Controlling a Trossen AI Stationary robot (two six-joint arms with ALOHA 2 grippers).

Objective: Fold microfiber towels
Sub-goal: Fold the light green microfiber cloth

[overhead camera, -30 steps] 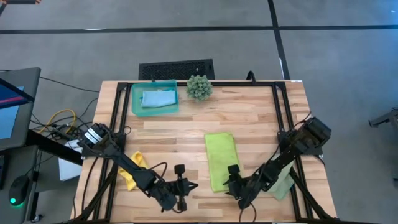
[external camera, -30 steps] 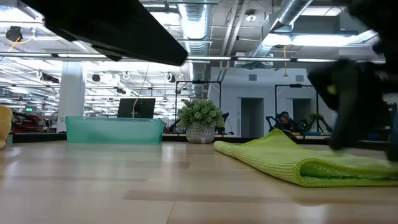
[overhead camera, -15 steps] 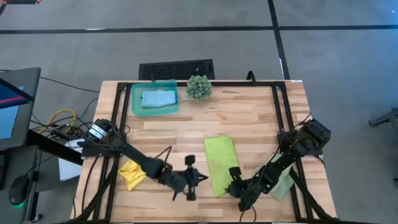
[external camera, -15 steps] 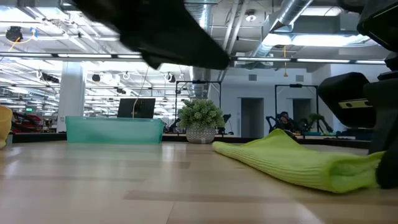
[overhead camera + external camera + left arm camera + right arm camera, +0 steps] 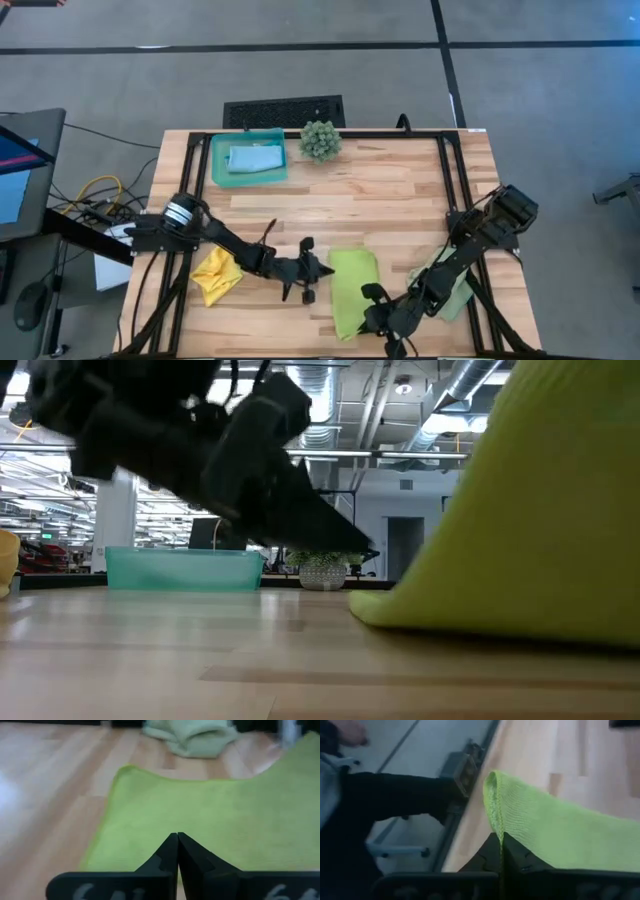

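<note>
- Right gripper (image 5: 371,312) is clamped on the near edge of the lime green towel (image 5: 352,285), lifting that edge off the table (image 5: 400,195).
- Left gripper (image 5: 322,271) has its fingers pressed together holding nothing, just left of that towel.
- Yellow towel (image 5: 215,276) sits crumpled further left.
- Pale sage towel (image 5: 455,290) lies right of it.
- Light blue towel (image 5: 254,158) is in the teal tray (image 5: 220,165), far side.
</note>
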